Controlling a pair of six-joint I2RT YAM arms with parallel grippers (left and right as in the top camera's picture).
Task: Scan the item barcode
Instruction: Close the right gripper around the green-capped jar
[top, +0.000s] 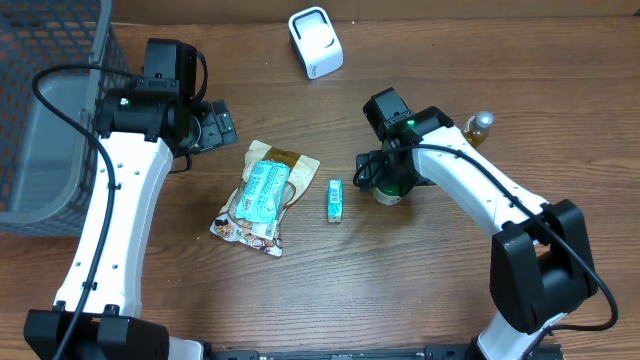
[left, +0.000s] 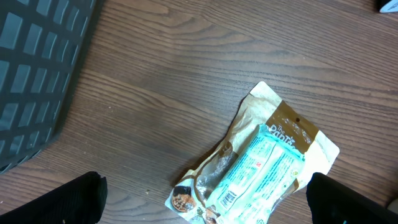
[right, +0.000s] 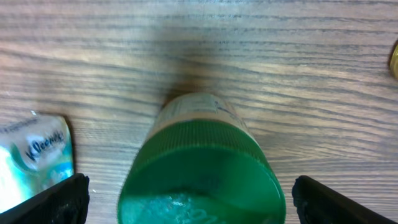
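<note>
Two hands open: left hand (left: 205, 202) near snack packet (left: 261, 168); right hand (right: 189, 202) straddles green-capped jar (right: 198, 155), mostly hidden overhead.

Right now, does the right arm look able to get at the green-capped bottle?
Probably yes. The right gripper hangs open over the bottle, a finger on each side of its green cap, nothing between. The tissue pack lies apart.
</note>
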